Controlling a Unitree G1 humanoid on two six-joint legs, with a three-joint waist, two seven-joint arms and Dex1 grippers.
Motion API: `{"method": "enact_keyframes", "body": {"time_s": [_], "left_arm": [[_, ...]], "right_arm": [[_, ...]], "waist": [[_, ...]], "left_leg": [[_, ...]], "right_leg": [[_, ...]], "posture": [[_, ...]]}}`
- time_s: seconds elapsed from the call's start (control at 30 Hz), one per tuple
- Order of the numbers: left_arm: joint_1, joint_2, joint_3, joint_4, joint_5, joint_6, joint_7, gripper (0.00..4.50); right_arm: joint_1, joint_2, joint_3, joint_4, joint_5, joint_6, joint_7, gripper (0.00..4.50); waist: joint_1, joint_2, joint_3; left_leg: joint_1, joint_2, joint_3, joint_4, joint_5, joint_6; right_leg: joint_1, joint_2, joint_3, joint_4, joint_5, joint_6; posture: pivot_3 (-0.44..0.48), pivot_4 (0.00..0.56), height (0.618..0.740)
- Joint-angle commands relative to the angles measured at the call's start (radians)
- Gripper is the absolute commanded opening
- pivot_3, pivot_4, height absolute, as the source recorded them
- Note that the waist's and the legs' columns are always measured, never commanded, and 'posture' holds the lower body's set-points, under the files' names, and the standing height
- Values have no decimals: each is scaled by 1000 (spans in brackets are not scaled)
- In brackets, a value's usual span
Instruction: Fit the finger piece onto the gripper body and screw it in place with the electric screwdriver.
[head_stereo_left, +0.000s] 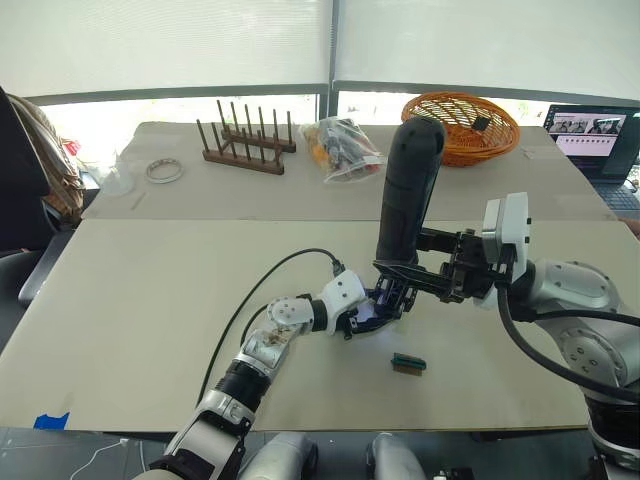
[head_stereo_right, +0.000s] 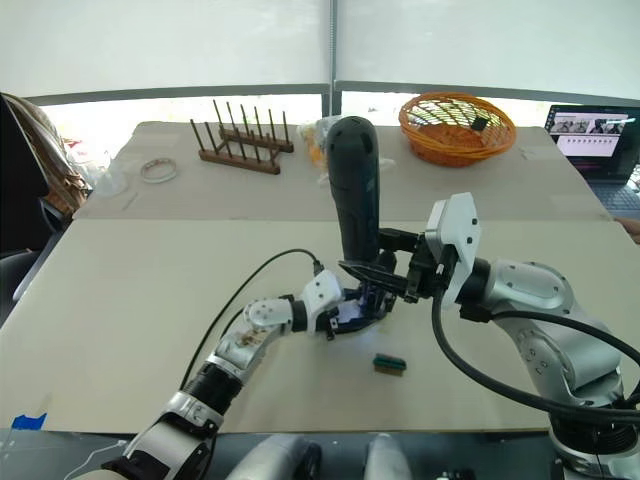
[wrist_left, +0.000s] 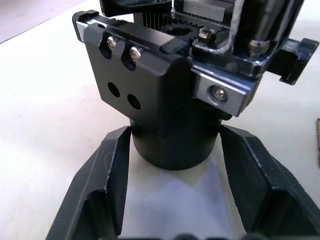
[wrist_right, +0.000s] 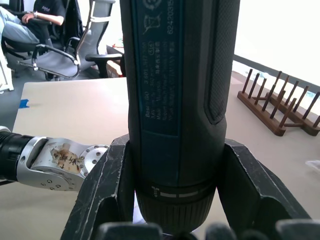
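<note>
The screwdriver (head_stereo_left: 408, 190) is clamped upright at its lower barrel by the right gripper (head_stereo_left: 425, 275), directly over the body (wrist_left: 170, 95). The body's round base is flanked by the left gripper (wrist_left: 172, 185), contact uncertain. Both appear rigid; the tall screwdriver is judged top-heavy, so a low grip is advised.

Both arms have silver-grey metal segments with white housings near the wrists. The left gripper (head_stereo_left: 372, 312) and right gripper (head_stereo_left: 398, 268) each have two black plastic fingers. A black cable (head_stereo_left: 262, 283) runs along the left forearm. A thicker black cable (head_stereo_right: 480, 375) loops beside the right arm.
</note>
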Motion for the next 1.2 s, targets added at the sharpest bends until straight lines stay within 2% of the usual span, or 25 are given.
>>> {"method": "enact_keyframes", "body": {"time_s": [0.03,0.57,0.67,0.83,1.1,1.2], "left_arm": [[-27,-10,14,-35,-30,-18,-2,2241],[-23,-6,9,-35,-28,-26,-12,2241],[-23,-7,10,-30,-27,-24,-11,2241],[-25,-8,8,-13,-28,-14,-13,2241],[-33,-10,-4,18,-21,-21,-22,2241],[-51,-14,9,22,-25,-8,-10,2241]], "right_arm": [[45,-24,35,81,-72,55,-12,1913],[52,-27,2,42,-52,54,-29,1913],[20,-18,-67,-9,10,51,-48,1913],[-116,14,-192,-117,202,40,-126,1913],[-136,4,-167,-159,230,80,-143,1913],[-120,-5,-185,-181,309,115,-155,1913]], "waist": [[0,0,0],[1,0,0],[2,0,0],[-5,1,1],[-6,2,2],[-5,2,2]], "left_leg": [[0,0,0,0,0,0],[0,0,0,-1,0,0],[0,0,0,-1,0,0],[-7,0,0,0,0,0],[-9,0,0,-1,1,-1],[-9,0,0,0,1,-1]], "right_leg": [[0,0,0,0,0,0],[0,0,0,-1,0,0],[0,0,0,-1,0,0],[-4,0,0,0,0,0],[-4,0,-1,-1,0,0],[-3,0,0,-1,0,0]], "posture": [[0,150,740],[0,150,740],[0,150,740],[0,150,740],[0,150,740],[0,150,740]]}}
